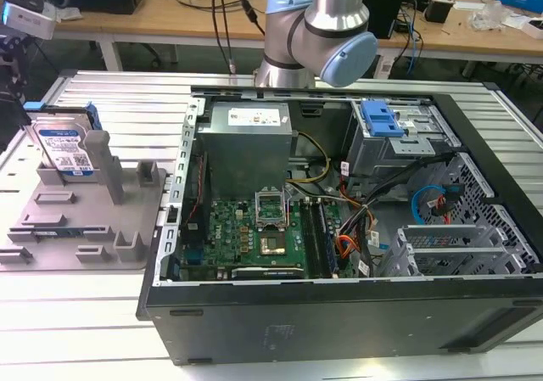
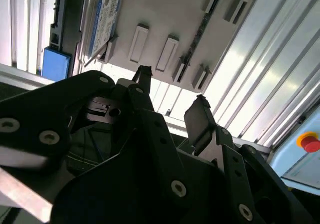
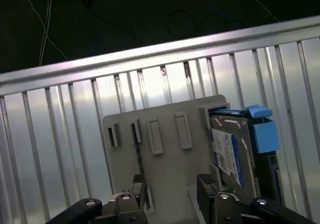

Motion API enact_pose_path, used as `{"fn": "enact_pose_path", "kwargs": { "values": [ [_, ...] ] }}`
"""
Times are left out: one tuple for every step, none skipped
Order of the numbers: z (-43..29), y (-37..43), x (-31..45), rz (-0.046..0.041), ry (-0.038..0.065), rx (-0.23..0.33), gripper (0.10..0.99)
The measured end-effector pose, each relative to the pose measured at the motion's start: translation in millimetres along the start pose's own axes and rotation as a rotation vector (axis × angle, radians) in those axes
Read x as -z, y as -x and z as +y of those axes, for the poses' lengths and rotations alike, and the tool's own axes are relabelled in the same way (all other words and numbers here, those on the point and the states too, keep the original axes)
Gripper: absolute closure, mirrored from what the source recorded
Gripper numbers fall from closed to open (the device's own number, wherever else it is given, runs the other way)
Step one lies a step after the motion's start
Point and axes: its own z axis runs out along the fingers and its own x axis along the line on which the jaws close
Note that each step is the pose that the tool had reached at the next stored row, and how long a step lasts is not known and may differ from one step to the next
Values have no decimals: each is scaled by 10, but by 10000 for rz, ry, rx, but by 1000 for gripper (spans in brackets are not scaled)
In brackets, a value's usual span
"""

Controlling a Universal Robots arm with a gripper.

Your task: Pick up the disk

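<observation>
Disk (image 1: 66, 148): standing on edge at the grey fixture plate (image 1: 85, 226) corner. Gripper (image 3: 171, 186): hovering above that plate, gaping wide, holding nothing, disk just beside, untouched.

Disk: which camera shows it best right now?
The exterior view: the disk stands on edge in the grey holder, label face toward the camera. The first wrist view shows it at a slant; the second wrist view, a steep sliver.

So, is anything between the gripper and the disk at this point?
Nothing visible does. In the first wrist view the open gripper hangs over the grey holder, off to one side of the disk, with bare holder surface and air between them. The disk stands on edge in the holder's slot, its upper part uncovered.
</observation>
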Motion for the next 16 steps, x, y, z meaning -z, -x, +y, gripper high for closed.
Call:
{"fn": "enact_pose_path", "kwargs": {
  "values": [
    [-4,1,-4,6,-5,266,545],
    [-6,1,-4,13,-10,482,545],
    [-7,1,-3,15,-9,491,545],
    [-7,1,-4,14,-10,492,545],
    [-7,1,-4,15,-10,492,545],
    [-7,1,-4,15,-10,492,545],
    [-7,1,-4,14,-11,492,545],
    [-7,1,-4,15,-11,492,545],
    [-7,1,-4,15,-10,492,545],
    [-8,1,-4,14,-10,493,545],
    [-7,1,-4,14,-10,493,545],
    [-8,5,-5,13,-12,493,545],
    [-5,21,-4,14,-10,496,545],
    [-1,42,-4,15,-10,503,545],
    [4,83,-4,17,-11,521,545],
    [10,120,-3,21,-12,540,545]
  ]
}}
